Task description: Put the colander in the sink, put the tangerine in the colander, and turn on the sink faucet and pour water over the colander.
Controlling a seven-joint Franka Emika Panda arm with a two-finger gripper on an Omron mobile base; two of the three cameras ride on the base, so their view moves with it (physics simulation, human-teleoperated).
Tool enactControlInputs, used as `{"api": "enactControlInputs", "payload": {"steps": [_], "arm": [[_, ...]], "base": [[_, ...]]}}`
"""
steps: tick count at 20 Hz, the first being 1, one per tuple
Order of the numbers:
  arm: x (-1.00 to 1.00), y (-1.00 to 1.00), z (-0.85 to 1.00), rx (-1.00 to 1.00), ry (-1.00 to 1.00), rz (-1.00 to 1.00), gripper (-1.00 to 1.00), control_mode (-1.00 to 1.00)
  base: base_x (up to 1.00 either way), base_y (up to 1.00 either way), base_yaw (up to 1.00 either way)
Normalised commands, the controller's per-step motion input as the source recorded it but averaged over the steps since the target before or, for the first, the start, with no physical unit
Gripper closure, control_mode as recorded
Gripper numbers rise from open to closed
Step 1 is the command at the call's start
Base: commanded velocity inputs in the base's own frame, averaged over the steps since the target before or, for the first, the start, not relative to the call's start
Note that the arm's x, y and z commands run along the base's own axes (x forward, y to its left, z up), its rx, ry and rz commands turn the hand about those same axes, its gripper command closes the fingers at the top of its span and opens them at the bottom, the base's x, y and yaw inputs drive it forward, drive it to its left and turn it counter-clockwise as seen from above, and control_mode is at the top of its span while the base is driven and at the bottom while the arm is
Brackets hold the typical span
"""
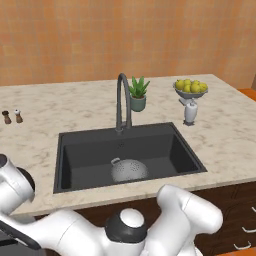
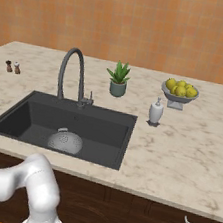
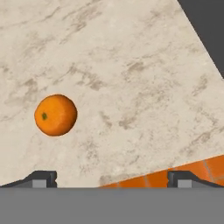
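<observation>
- Left base view first, and we are reading across it from the left: two small shakers (image 1: 12, 116) are standing on the marble counter (image 1: 35, 145), well apart from everything we need.
- We are seeing the sink (image 1: 75, 170) sunk into the middle of the counter, with the colander (image 1: 129, 170) already lying on its black floor, apparently dome up, its loop handle toward the back wall.
- We are judging that first step done; the colander is sitting almost under the arch of the sink faucet (image 1: 123, 100), which should let the water fall onto it later.
- Further right, a potted plant (image 1: 138, 94), a soap dispenser (image 1: 190, 112) and a footed bowl of yellow-green fruit (image 1: 190, 88) are standing along the back; none of them is ours to move.
- Moving to the hand view, we are looking down at the tangerine (image 3: 55, 114), resting alone on the marble near the counter's edge, with orange floor tiles (image 3: 197, 170) beyond it.
- Our gripper (image 3: 112, 178) is hanging above with its jaws spread wide and nothing between them; the fruit is lying left of the midline.
- We are therefore judging that the hand needs to shift toward the fruit before descending, since a round fruit may roll if nudged off-centre.
</observation>
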Motion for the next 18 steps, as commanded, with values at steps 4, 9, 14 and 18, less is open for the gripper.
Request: {"api": "enactControlInputs", "payload": {"steps": [4,9,14,18], "arm": [[0.17,0.09,0.0,-0.06,0.17,-0.01,-1.0,-1.0],[0.24,0.09,0.0,-0.15,0.12,0.0,-1.0,-1.0],[0.11,0.22,-0.02,-0.14,0.0,0.0,-1.0,-1.0],[0.15,0.27,-0.01,-0.07,0.0,0.0,-1.0,-1.0]], "base": [[0.0,0.0,0.0],[0.0,0.0,0.0],[0.0,0.0,0.0],[0.0,0.0,0.0]]}}
